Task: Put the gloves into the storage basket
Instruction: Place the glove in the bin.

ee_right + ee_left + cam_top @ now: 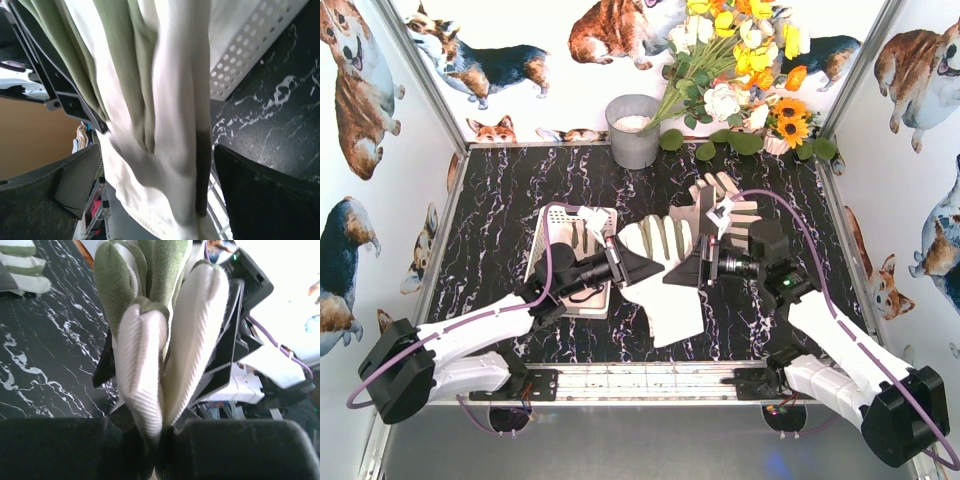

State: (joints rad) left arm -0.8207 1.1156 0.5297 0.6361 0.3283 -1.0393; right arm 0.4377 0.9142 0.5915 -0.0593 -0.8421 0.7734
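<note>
Closest to the lens, the left gripper (642,267) was clamped tight on a fold of the held glove (665,300), its jaws nearly meeting through the cloth. Left of that gripper, the storage basket (542,250) sat on the marbled table (490,220) with another glove (582,225) lying inside. The held glove stretched across the table's middle, just right of the basket and outside it, cuff toward the arm bases. On its right, the right gripper (685,268) had its fingers spread on either side of the same glove; whether they pressed it could not be told. Just beyond the right gripper, a loose glove (730,212) lay on the table.
</note>
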